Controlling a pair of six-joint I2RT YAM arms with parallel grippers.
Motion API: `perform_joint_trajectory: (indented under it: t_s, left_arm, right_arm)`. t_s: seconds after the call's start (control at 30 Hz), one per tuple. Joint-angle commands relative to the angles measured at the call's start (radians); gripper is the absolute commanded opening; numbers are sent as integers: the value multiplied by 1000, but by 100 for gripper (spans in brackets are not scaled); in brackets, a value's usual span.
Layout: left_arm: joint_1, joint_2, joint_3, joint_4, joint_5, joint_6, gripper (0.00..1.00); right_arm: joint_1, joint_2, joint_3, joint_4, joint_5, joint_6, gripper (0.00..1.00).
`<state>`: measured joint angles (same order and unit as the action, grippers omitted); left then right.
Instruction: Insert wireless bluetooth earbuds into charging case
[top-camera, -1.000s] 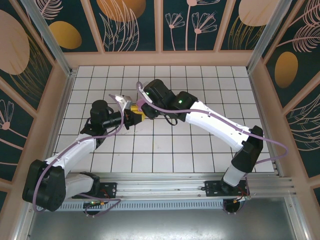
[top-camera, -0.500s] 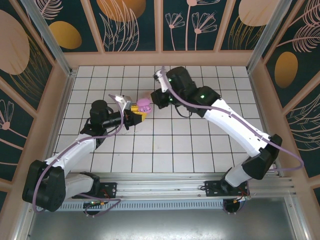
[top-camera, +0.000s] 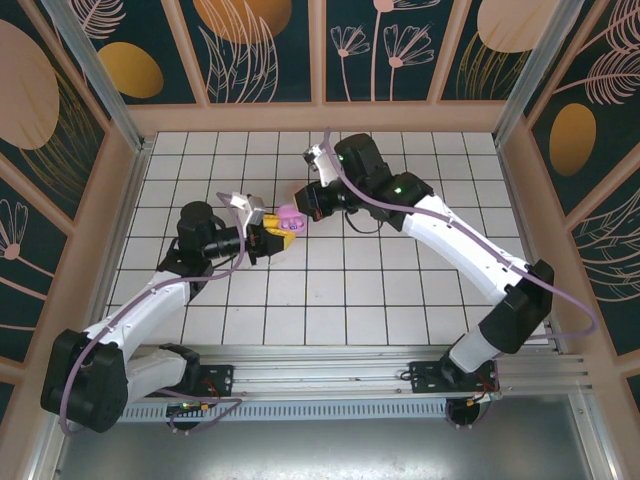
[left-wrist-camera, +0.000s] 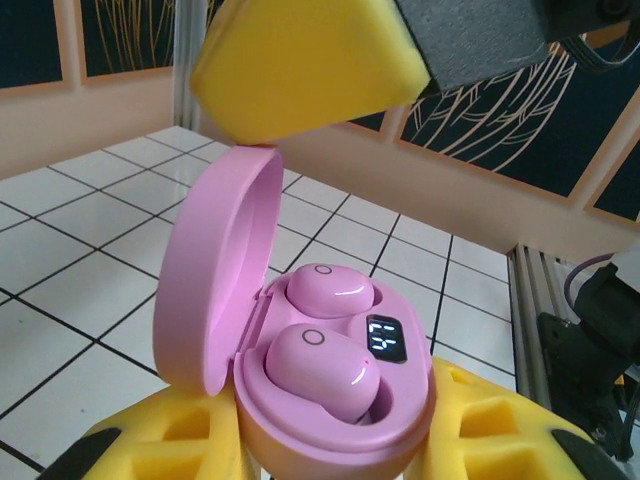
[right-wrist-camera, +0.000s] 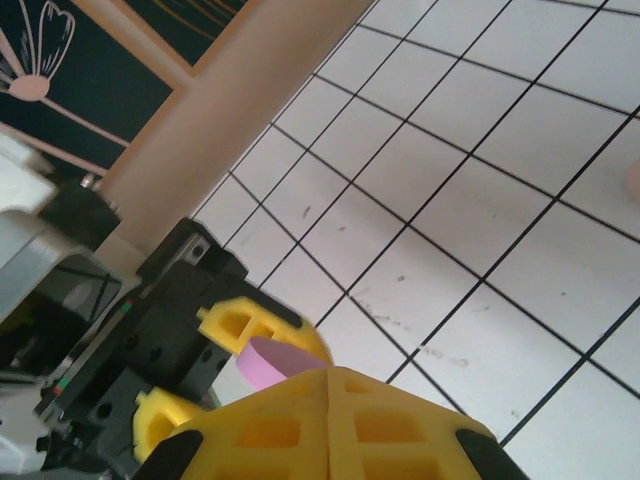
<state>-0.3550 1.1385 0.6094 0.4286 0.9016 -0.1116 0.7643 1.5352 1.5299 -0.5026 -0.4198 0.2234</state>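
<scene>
Left end effector (top-camera: 277, 236) clamped, right end effector (top-camera: 303, 207) just beside

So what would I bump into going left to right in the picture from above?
First the left gripper, then the pink case, then the right gripper.

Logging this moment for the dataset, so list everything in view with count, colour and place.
charging case: one, pink, lid open, held in the left end effector
earbuds: two, pink, seated in the case's wells
display: one, lit white digits on black, beside the earbuds
table: one, white tiles with dark grid lines
wall panels: dark teal with orange and pink plant motifs, around the table
left end effector: yellow pads, shut on the case's base
right end effector: yellow pad at the lid's top edge; shut
</scene>
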Motion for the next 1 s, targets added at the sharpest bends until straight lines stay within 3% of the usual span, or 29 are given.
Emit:
perform_joint_trajectory:
  t_s: [0.0, 0.23, 0.37, 0.6, 0.97]
  left_arm:
    - [-4, -12, 45, 50, 7, 11, 13]
    - [-4, 4, 67, 87, 27, -14, 12]
    - [-5, 1, 72, 92, 30, -16, 13]
    - [-4, -8, 71, 85, 37, -20, 13]
    - [-4, -11, 81, 85, 39, -20, 13]
  right_arm:
    - [-3, -101, -84, 14, -36, 32, 7]
    - [-47, -234, -234, 144, -73, 142, 6]
    - [-80, -274, -304, 247, -104, 254, 36]
    - [-86, -279, -409, 478, -222, 444, 61]
    - [-83, -207, -449, 583, -315, 573, 64]
